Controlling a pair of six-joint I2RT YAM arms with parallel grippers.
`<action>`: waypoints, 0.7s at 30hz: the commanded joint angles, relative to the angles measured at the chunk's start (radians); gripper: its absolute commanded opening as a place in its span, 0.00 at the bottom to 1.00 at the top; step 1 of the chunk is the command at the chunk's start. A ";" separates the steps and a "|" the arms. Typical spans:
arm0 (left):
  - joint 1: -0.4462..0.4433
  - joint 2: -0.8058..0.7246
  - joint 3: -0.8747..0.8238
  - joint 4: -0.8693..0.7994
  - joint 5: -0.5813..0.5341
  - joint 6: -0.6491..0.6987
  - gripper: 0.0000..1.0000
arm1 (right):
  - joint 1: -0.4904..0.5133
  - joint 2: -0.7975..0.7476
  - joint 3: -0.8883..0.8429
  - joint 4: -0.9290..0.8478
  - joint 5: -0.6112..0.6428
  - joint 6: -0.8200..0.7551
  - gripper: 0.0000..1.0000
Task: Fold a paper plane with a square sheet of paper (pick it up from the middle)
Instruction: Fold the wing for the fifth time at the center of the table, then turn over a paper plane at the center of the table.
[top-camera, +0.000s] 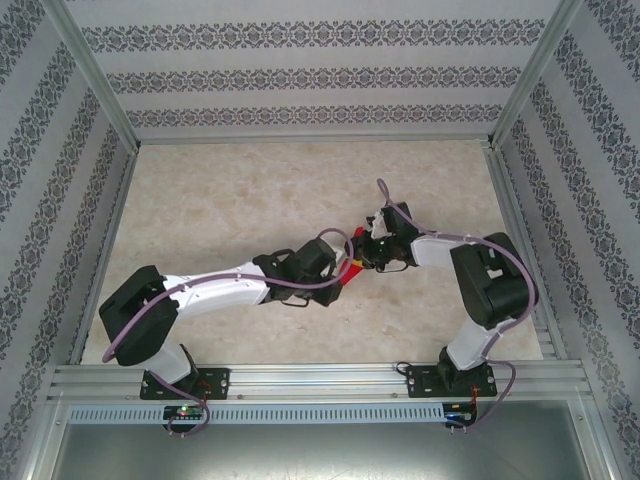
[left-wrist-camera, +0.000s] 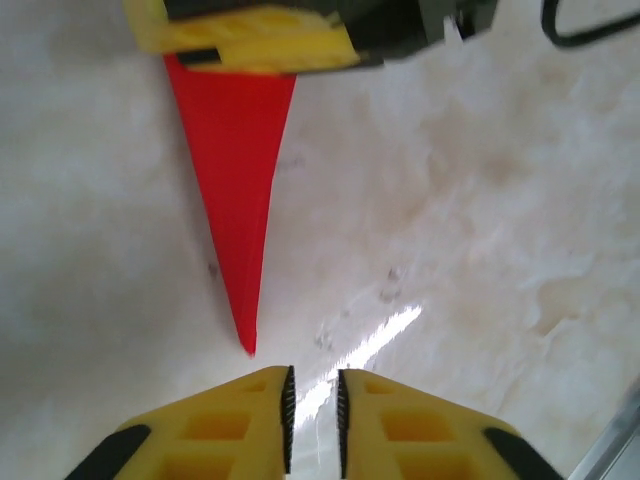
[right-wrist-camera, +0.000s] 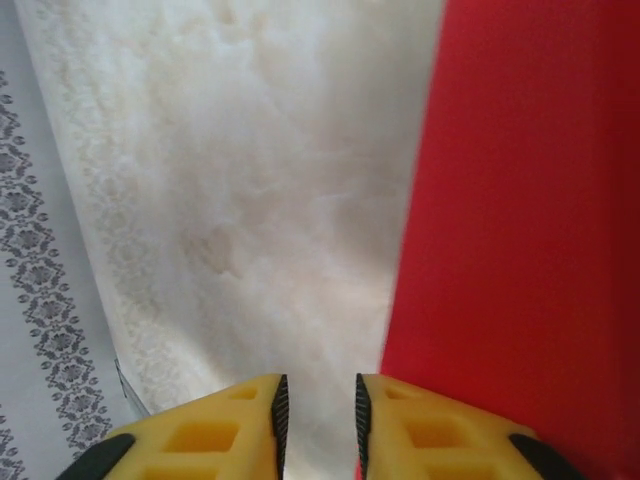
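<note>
The paper plane (left-wrist-camera: 235, 170) lies flat on the table as a narrow red dart. In the left wrist view its tip points at my left gripper (left-wrist-camera: 314, 400), which stands just short of that tip, slightly open with bare table between the pads. The right gripper's yellow fingers (left-wrist-camera: 260, 40) sit over the dart's wide end. In the right wrist view the red paper (right-wrist-camera: 520, 200) spreads along the right side. My right gripper (right-wrist-camera: 317, 410) is slightly open beside the paper's left edge, with nothing between its pads. From above, the plane (top-camera: 347, 274) shows as a red sliver between both grippers.
The marbled tabletop (top-camera: 220, 210) stretches free to the left and back. Patterned walls and an aluminium frame (top-camera: 95, 90) enclose it. The two arms meet at the table's middle, their wrists close together.
</note>
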 joint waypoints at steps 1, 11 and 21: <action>0.012 0.033 0.051 -0.050 0.007 0.031 0.28 | -0.036 -0.106 0.033 -0.134 0.030 -0.057 0.28; 0.030 0.223 0.200 -0.075 -0.045 0.095 0.44 | -0.173 -0.264 -0.031 -0.264 0.023 -0.159 0.38; 0.071 0.290 0.213 -0.065 -0.036 0.082 0.35 | -0.193 -0.276 -0.096 -0.226 -0.015 -0.145 0.43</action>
